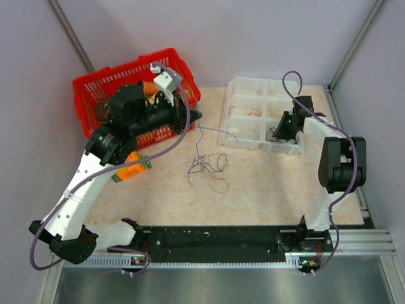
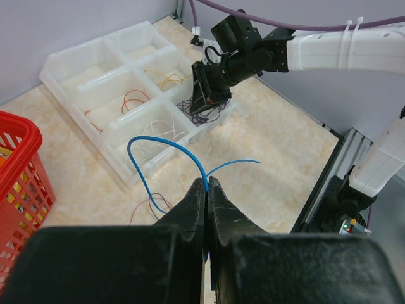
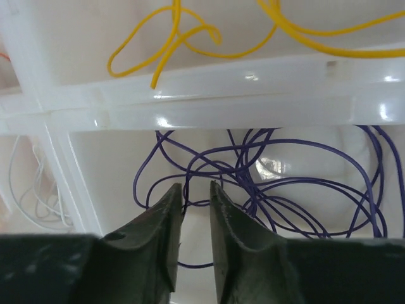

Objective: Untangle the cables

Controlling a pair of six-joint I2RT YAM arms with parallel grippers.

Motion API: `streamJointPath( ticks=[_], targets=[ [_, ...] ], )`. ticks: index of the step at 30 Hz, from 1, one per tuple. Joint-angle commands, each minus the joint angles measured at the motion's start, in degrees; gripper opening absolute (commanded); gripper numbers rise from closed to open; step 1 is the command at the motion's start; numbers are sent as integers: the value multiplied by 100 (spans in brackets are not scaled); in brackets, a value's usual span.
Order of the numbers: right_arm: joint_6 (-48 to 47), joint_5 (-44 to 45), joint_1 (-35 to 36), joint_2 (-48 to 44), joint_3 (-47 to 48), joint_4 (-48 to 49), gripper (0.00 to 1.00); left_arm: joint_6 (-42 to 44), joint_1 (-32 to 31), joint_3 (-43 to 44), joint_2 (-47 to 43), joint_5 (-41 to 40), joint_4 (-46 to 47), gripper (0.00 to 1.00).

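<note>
Left gripper (image 2: pixel 207 187) is clenched tight on a blue wire (image 2: pixel 166 144). One arc curls up ahead of the fingertips and a short tail flicks off to their right. The rest of the tangle (image 1: pixel 207 166) lies on the table (image 1: pixel 266 183) below and just right of that gripper, and from here the blue strand looks as if it may run down into it.

So the lift wants to be slow and high, letting the strand slide out of the loops rather than dragging the heap along. If the heap comes up with it, something should hold it down first.

The clear tray (image 2: pixel 76 60) waits ahead of the fingers, but I cannot tell which compartment is meant for blue.

Right gripper (image 3: pixel 196 202) has its jaws a little apart with nothing pinched. The purple wires (image 3: pixel 285 183) are pooled directly beneath it in the tray, with yellow wires (image 3: pixel 171 38) one compartment beyond.

The left arm stretches forward beside the red basket (image 1: pixel 88 85), wrist near level and fingers aimed at the tray. The right arm is folded at the elbow, wrist tipped steeply down into the tray's near corner.
</note>
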Motion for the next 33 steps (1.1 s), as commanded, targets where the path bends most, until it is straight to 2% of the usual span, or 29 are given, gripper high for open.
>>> streamJointPath(
  ticks=[1,5,7,8,9,14,18,21,25,27,33],
  targets=[
    [-161,758,109,-449,529,-702,35,22,39,16,-24,-33,215,0],
    [-397,698,258,-1100,634,-1071,66,-30,30,-54,46,-94,259,0],
    [-564,531,407,-1293,774,-1239,75,-83,30,-20,134,-138,233,0],
    [-635,400,530,-1382,836,-1230,83,-118,30,7,195,-173,207,0],
    [-723,242,626,-1469,906,-1230,84,-145,47,33,239,-174,172,0],
    [-1066,-1619,1618,-1777,1057,-486,88,-373,162,-19,371,81,189,0],
    [-1041,-2597,2558,-1971,863,262,88,-557,241,-186,345,99,250,0],
    [-611,-3142,2850,-1971,688,894,88,-750,346,-265,345,46,242,0],
    [-48,-3888,2904,-1893,547,1554,88,-1312,653,-510,231,581,802,0],
    [76,-4136,2939,-1848,608,1679,88,-1603,733,-704,187,854,1145,0],
    [67,-3996,3141,-2050,442,1828,88,-2008,812,-793,240,1118,1410,0]
  ],
)
